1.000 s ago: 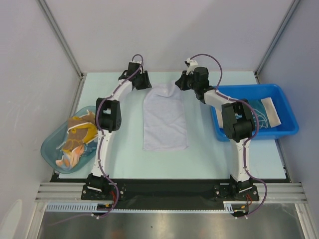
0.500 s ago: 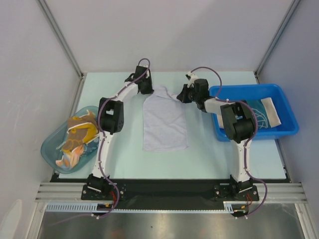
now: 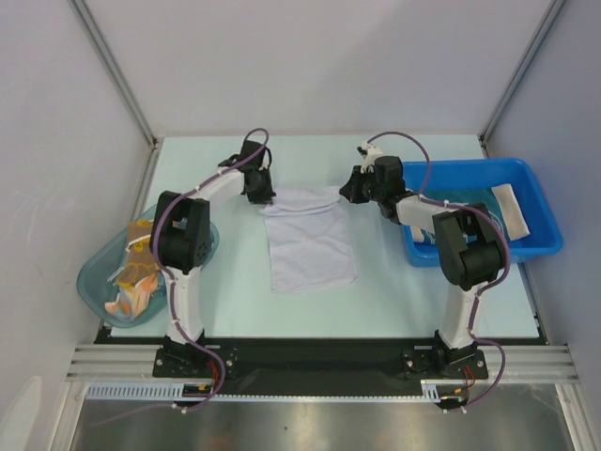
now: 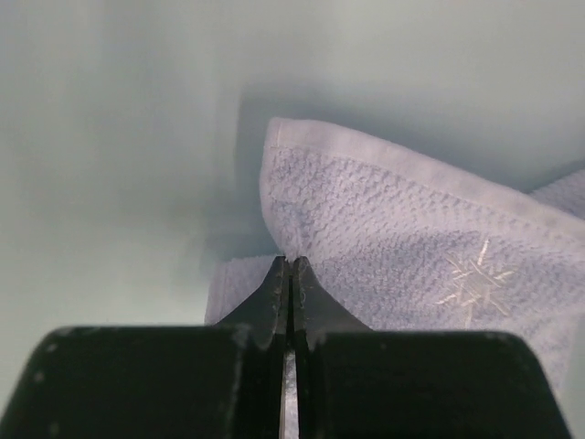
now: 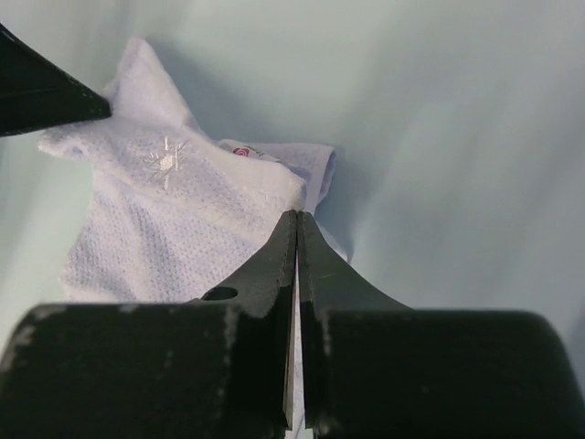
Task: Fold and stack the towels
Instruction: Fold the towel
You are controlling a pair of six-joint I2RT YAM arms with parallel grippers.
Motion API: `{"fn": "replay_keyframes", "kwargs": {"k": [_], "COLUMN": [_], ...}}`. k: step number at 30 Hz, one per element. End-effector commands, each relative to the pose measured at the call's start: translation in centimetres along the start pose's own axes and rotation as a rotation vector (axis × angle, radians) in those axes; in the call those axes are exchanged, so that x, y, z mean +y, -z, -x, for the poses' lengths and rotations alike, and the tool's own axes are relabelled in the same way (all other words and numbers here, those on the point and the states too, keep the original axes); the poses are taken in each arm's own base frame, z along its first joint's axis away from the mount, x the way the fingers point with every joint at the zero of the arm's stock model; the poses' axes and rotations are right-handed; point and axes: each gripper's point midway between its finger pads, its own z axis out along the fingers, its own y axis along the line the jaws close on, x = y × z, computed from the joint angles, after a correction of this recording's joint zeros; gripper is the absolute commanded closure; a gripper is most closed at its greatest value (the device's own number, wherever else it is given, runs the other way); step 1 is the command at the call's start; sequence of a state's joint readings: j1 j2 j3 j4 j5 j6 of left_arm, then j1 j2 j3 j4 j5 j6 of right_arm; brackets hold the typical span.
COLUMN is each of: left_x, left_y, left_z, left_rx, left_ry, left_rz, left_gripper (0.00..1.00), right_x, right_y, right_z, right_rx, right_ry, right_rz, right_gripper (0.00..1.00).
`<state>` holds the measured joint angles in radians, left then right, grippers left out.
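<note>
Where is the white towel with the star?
In the top view, the white towel lies mid-table between the teal tub and the blue bin, its far corners pinched by the left gripper and right gripper.

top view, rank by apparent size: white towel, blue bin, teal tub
1. blue bin and teal tub: they look about alike, each partly hidden, so no ranking between them
2. white towel, smallest
</note>
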<state>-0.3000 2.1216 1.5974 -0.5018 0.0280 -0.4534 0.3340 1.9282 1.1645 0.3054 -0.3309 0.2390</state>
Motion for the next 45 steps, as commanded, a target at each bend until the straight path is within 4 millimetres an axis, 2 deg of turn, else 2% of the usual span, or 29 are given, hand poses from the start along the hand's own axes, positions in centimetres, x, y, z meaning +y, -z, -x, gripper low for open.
{"fn": "replay_keyframes", "kwargs": {"k": [1,3,5,6,8,10,11,12,13,16,22,25,26,28,30,32,37,39,40,41,44,45], "left_x": [-2.0,-2.2,-2.9,-3.0,-3.8,-4.5,-5.2,-5.1,-5.6,-5.1,-3.7,-4.0,-3.7,-4.0,-3.5,-3.2,-1.6,-1.1,-0.8,-0.7,-0.6,-0.8], "left_y": [4.7,5.2,6.3,6.2,7.1,7.6,8.6,8.6,9.8,10.2,11.0,11.7,11.4,12.0,11.5,11.4,11.2,11.7,11.8,12.4,13.2,13.3], "left_z": [3.9,4.0,5.0,4.5,5.5,5.4,6.0,5.5,5.6,4.3,0.4,-1.4,-2.6,-3.7,-5.6,-7.8,-11.9,-13.2,-13.9,-14.2,-14.4,-14.3], "left_rx": [-0.157,-0.168,-0.229,-0.226,-0.275,-0.284,-0.317,-0.31,-0.333,-0.334,-0.305,-0.299,-0.276,-0.269,-0.239,-0.205,-0.141,-0.127,-0.108,-0.109,-0.11,-0.11], "left_ry": [-0.025,-0.032,-0.044,-0.054,-0.071,-0.084,-0.088,-0.09,-0.102,-0.142,-0.16,-0.154,-0.145,-0.145,-0.136,-0.134,-0.101,-0.078,-0.071,-0.057,-0.039,-0.042], "left_rz": [-0.058,-0.073,-0.113,-0.132,-0.175,-0.222,-0.25,-0.259,-0.274,-0.244,-0.253,-0.285,-0.282,-0.299,-0.289,-0.282,-0.248,-0.246,-0.239,-0.245,-0.247,-0.253], "left_gripper": [1.0,1.0,1.0,1.0,1.0,1.0,1.0,1.0,1.0,1.0,1.0,1.0,1.0,1.0,1.0,1.0,0.9,0.82,0.79,0.77,0.53,0.5], "right_x": [1.7,2.1,2.7,2.9,3.1,3.4,3.5,3.8,4.0,4.4,5.0,6.1,6.2,6.6,6.7,7.1,7.3,8.2,7.8,8.2,8.8,9.0], "right_y": [1.5,2.0,2.7,2.9,3.3,3.5,3.7,3.8,4.2,5.1,8.5,9.8,10.0,10.5,10.8,11.6,13.2,13.7,14.1,14.5,15.3,15.4], "right_z": [4.0,4.4,5.5,5.8,6.8,7.6,7.8,7.8,8.1,7.8,6.4,4.9,4.2,2.5,-0.2,-1.6,-7.2,-8.8,-10.0,-10.2,-11.9,-12.4], "right_rx": [-0.108,-0.117,-0.142,-0.15,-0.175,-0.19,-0.186,-0.182,-0.186,-0.181,-0.183,-0.168,-0.151,-0.121,-0.071,-0.058,0.036,0.07,0.099,0.096,0.127,0.138], "right_ry": [0.05,0.056,0.068,0.074,0.087,0.09,0.09,0.096,0.1,0.099,0.097,0.091,0.089,0.085,0.077,0.071,0.059,0.072,0.062,0.061,0.059,0.062], "right_rz": [0.037,0.033,0.035,0.037,0.035,0.045,0.052,0.056,0.055,0.051,0.015,0.018,0.009,0.003,-0.016,-0.024,-0.039,-0.021,-0.04,-0.032,-0.021,-0.019], "right_gripper": [1.0,1.0,1.0,1.0,1.0,1.0,1.0,1.0,1.0,1.0,1.0,1.0,1.0,1.0,1.0,1.0,1.0,1.0,1.0,1.0,1.0,1.0]}}
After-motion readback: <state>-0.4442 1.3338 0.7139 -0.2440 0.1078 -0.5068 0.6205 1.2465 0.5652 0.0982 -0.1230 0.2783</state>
